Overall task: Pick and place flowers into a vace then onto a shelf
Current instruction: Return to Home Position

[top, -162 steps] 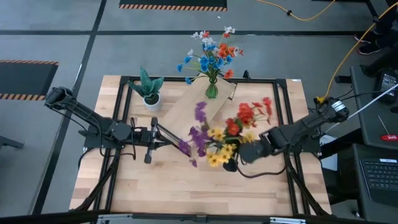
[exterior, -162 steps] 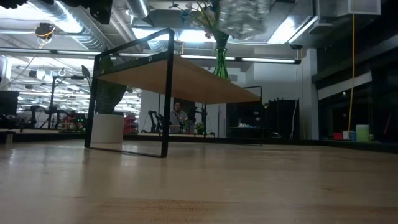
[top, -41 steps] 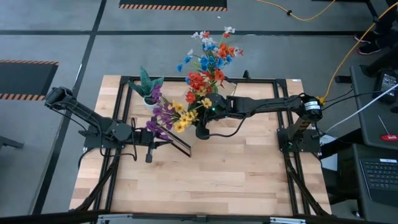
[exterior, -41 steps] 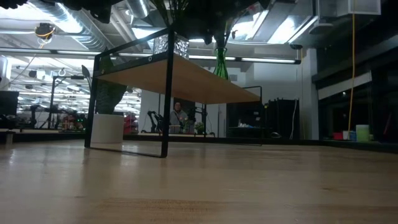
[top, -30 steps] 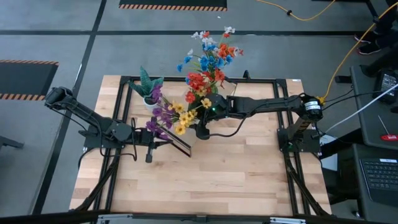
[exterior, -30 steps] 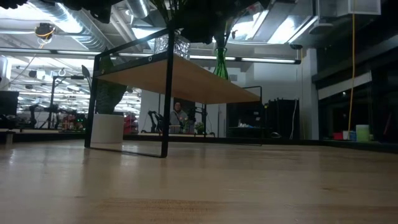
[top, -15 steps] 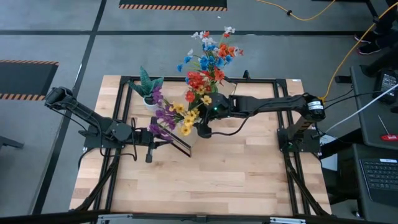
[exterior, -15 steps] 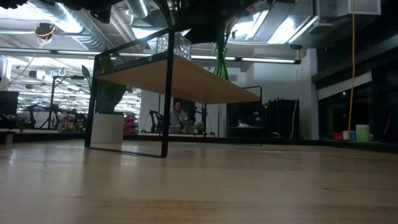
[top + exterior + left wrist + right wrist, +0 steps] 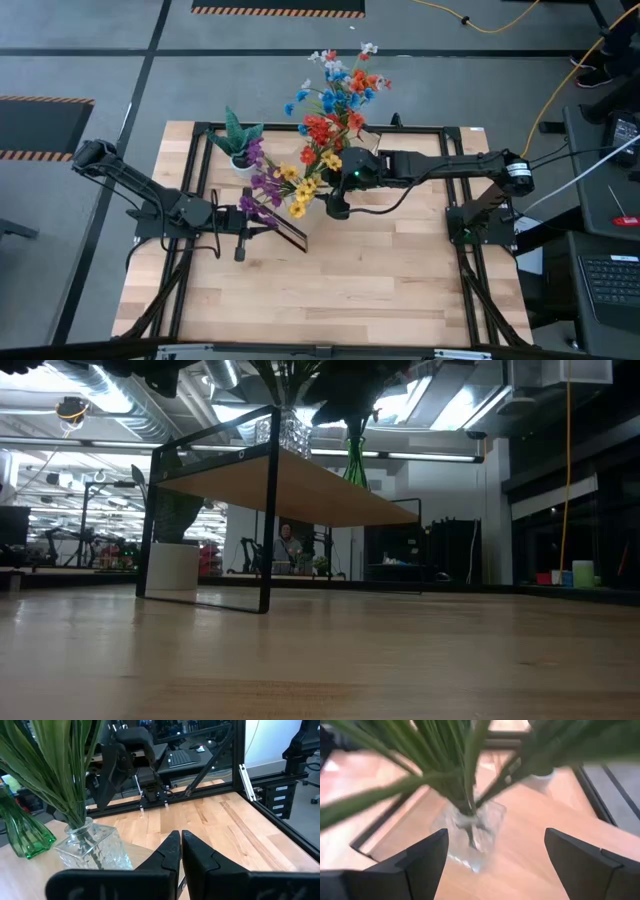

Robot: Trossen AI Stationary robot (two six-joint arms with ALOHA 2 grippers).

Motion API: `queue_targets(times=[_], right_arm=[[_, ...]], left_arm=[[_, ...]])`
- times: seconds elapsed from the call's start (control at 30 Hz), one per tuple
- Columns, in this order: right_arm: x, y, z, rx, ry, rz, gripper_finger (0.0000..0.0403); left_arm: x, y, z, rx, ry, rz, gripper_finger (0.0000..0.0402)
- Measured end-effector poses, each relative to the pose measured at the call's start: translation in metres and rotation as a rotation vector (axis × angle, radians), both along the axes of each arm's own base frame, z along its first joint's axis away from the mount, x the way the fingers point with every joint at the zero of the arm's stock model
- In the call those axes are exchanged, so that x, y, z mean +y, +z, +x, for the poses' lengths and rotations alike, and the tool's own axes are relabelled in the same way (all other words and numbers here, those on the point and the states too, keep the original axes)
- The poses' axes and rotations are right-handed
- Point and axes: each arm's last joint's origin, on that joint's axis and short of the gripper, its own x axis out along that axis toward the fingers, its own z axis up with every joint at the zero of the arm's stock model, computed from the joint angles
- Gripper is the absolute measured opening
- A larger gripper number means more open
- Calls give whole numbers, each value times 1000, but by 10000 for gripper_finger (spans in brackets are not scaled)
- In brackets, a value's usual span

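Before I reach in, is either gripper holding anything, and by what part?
Nothing is held: right gripper open, off the clear vase; left gripper shut, empty.

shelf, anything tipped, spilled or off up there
Nothing stands out. The clear vase and the green vase both stand upright on the shelf, nothing spilled. The clear one sits close to the shelf's edge, with the open right hand facing it.

Blk arms (image 9: 440, 166), blk cables (image 9: 378, 211), maybe green LED (image 9: 352, 178)
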Motion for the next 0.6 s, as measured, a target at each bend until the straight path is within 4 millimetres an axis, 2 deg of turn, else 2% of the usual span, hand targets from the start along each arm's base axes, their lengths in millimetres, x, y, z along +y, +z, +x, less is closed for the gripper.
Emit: queue_targets(times=[0.3,0.6], right_arm=[[6,7,-6,-12,-38,-45,329],[10,29,-22,-63,-52,-60,328]], left_arm=[[1,0,0,-1,36,4,9],[1,0,0,0,40,5,12]])
